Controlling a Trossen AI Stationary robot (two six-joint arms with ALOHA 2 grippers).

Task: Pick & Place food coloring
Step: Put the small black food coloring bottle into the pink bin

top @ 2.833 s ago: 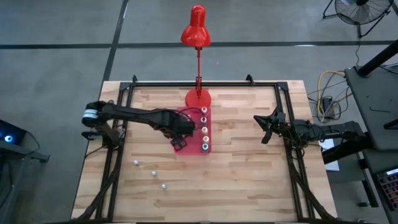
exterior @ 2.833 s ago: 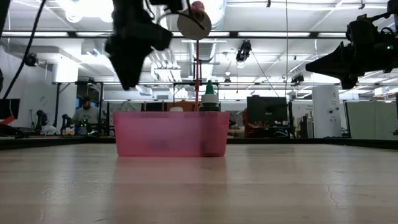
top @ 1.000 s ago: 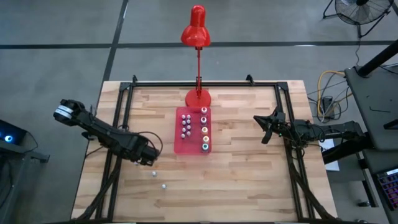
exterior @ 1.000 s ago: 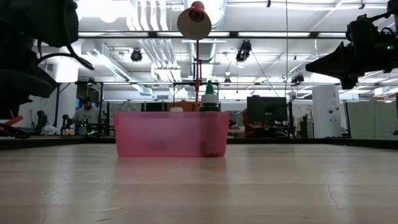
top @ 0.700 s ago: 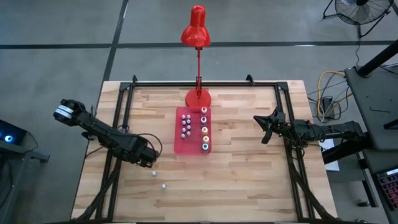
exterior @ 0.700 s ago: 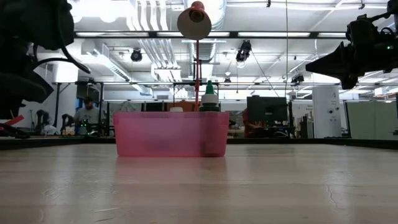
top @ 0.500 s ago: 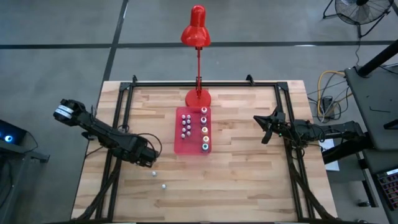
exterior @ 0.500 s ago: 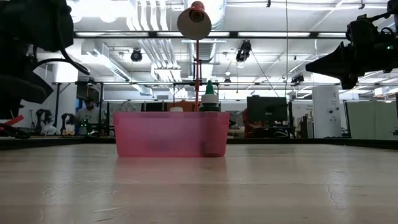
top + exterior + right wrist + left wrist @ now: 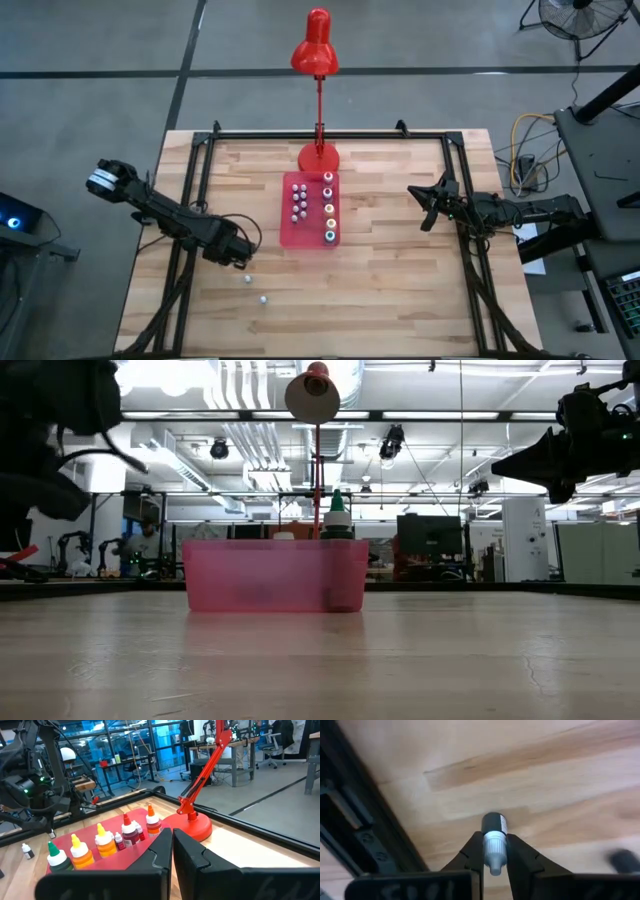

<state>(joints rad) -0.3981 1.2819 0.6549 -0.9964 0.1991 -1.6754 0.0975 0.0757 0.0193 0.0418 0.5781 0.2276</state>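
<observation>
The jaws of the left gripper [image 9: 494, 851] are closed on a small whitish-capped food coloring bottle [image 9: 494, 842] at the table's [image 9: 400, 270] left side, near the frame rail. The right gripper [image 9: 171, 849] has its jaws pressed together and waits at the right edge. The remaining bottles stand in the red tray [image 9: 310, 238] at table centre, and two lie loose on the wood [image 9: 247, 280].

Red tray [image 9: 309, 236], white-capped bottle [image 9: 494, 841]

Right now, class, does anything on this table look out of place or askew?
Yes: two small whitish-capped bottles sit loose on the bare wood, away from the red tray holding the rest. The left gripper pinches a third small bottle.
</observation>
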